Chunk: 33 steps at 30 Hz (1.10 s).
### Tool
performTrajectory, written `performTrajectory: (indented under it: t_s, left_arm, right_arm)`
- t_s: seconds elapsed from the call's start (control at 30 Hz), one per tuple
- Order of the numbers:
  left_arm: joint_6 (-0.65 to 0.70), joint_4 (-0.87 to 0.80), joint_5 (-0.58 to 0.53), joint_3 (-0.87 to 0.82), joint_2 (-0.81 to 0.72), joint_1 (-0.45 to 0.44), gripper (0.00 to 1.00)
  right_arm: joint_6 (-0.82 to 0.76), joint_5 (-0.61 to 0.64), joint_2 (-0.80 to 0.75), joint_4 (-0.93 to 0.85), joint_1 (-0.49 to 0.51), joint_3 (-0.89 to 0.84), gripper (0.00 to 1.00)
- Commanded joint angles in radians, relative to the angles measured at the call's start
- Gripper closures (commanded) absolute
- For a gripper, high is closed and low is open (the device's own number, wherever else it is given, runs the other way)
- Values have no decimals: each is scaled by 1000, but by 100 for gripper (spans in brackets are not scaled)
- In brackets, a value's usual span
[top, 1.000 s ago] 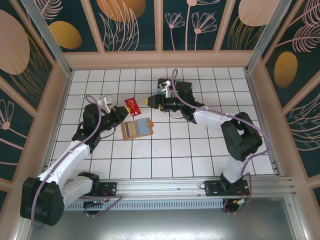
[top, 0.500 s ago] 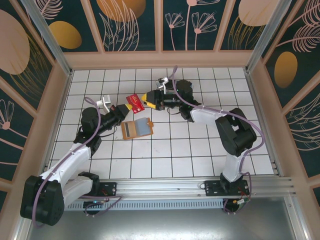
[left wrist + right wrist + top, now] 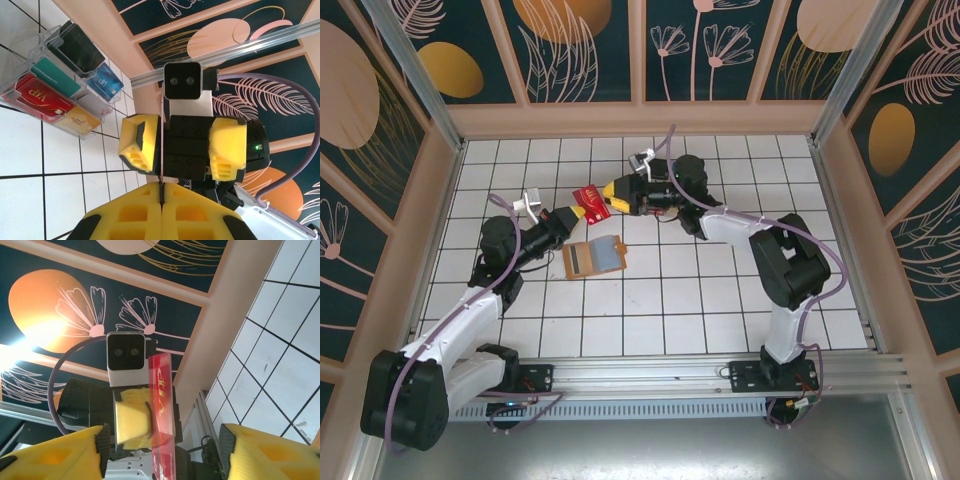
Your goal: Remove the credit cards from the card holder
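- Credit card in red [image 3: 586, 196] was up in the air just beyond the card holder [image 3: 593, 257], on its back-wall side. It was pinched on edge in the left pincer [image 3: 576, 210], whose jaws were shut tight on it.
- That card holder lay open and flat on the tiled worktop [image 3: 720, 300] with its grey-blue inside facing up. Neither arm touched it. From where I stood I could not tell whether more cards were tucked inside.
- Over the last second the right arm had risen a little and turned. Its pincer [image 3: 606, 195] had come nose to nose with the left one, and its jaws had drawn in somewhat.
- Those right jaws stood one on each side of the red card with a gap showing, so they were open around it and gripping nothing.
- I took this for a hand-over half done. The card was already out of the card holder, and the right pincer needed to close before the left let go, or the card would drop.
- A clear rack of sorted cards [image 3: 55, 82] seemed its likely destination.
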Motion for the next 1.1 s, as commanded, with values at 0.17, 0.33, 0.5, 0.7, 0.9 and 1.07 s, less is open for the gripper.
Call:
performTrajectory:
  t_s: [0.17,0.33,0.5,0.7,0.9,1.07]
  left_arm:
    - [-23,62,34,0,22,7,100]
    - [-30,57,26,-1,32,5,100]
    - [-19,10,4,6,49,7,79]
    - [144,-342,-193,56,50,5,18]
    - [237,-514,-357,67,62,7,1]
    - [269,-558,-385,79,71,7,1]
  right_arm:
    - [-24,-28,52,-12,31,80,62]
    - [20,-10,66,39,33,75,87]
    - [-48,16,60,-21,20,65,100]
    - [-626,236,-23,-562,-81,105,100]
    - [-1172,538,-45,-981,-106,279,100]
    - [-1514,544,-33,-1072,-103,337,100]
